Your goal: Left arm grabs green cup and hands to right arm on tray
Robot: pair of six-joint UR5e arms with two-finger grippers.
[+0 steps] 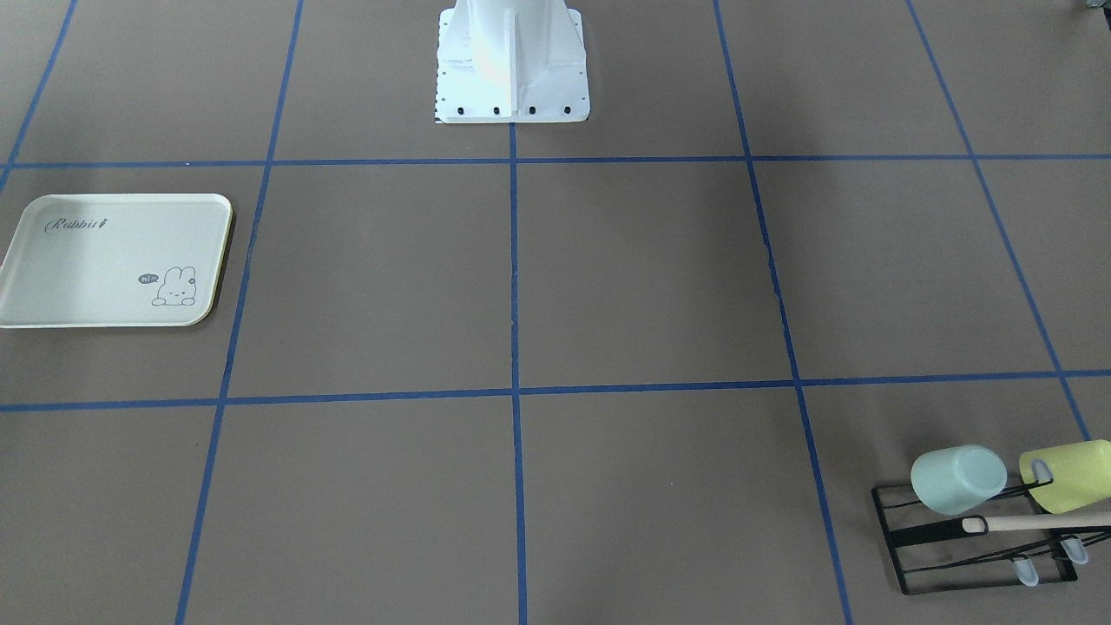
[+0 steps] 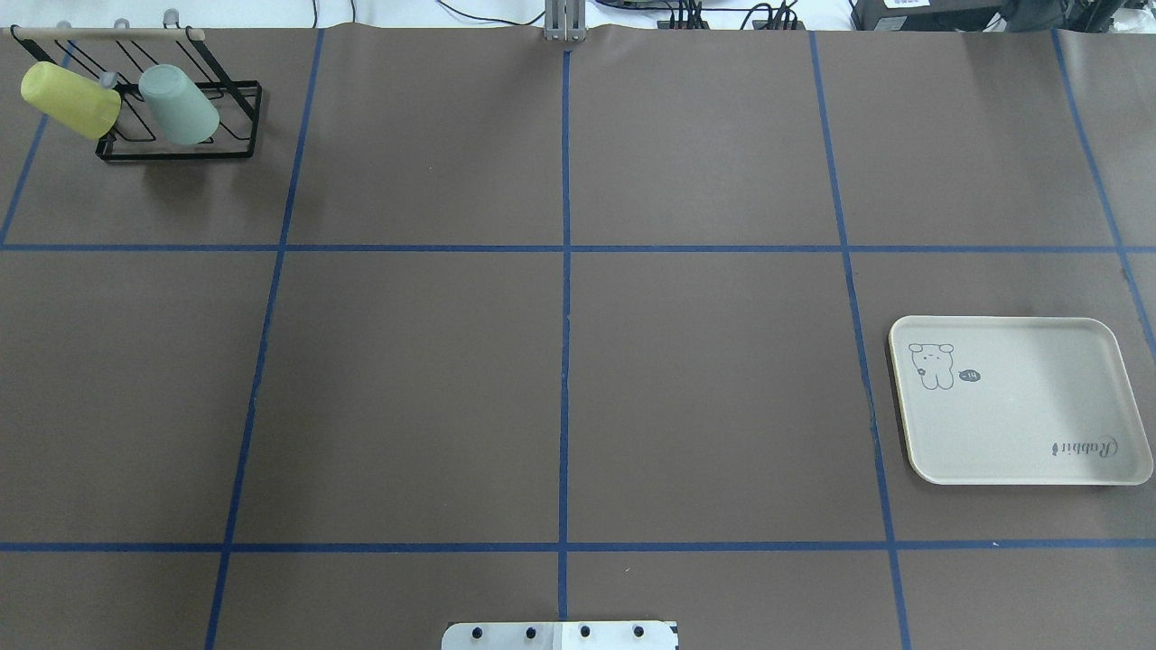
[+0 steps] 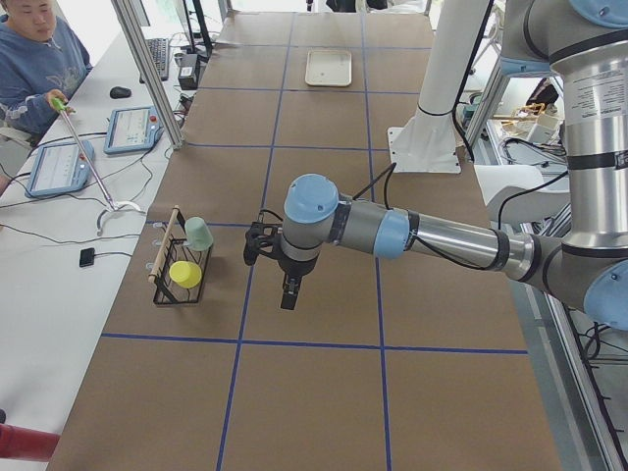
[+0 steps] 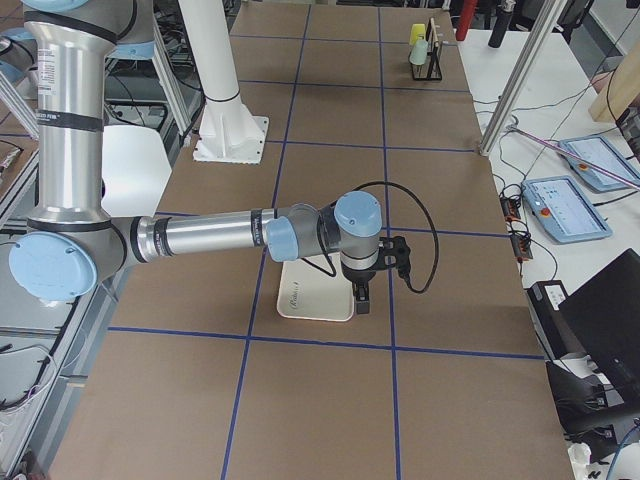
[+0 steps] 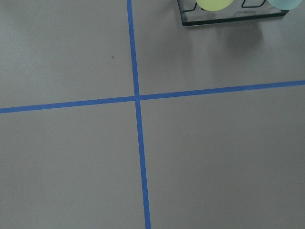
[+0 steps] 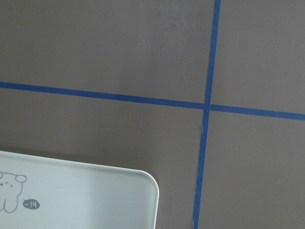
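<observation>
Two cups sit on the black wire rack at the far corner of the worktop on the robot's left. The green cup is mouth-down and tilted on the rack, with its base turned upward. The yellow-green cup is just beside it on the outer side, tilted the same way. A wooden rod runs along the rack's far edge.

The left arm reaches out over the worktop. Its left claw points down above the brown surface, near the rack but apart from both cups. Only the side view shows it, so I cannot tell how far it is open, but it grips nothing. Its wrist camera catches only the rack's front edge and the rims of the two cups at the top.

The tray lies flat on the robot's right side, well apart from the rack. The right arm stretches toward it, and the right claw hangs pointing down over the tray's edge. I cannot tell its opening either.
</observation>
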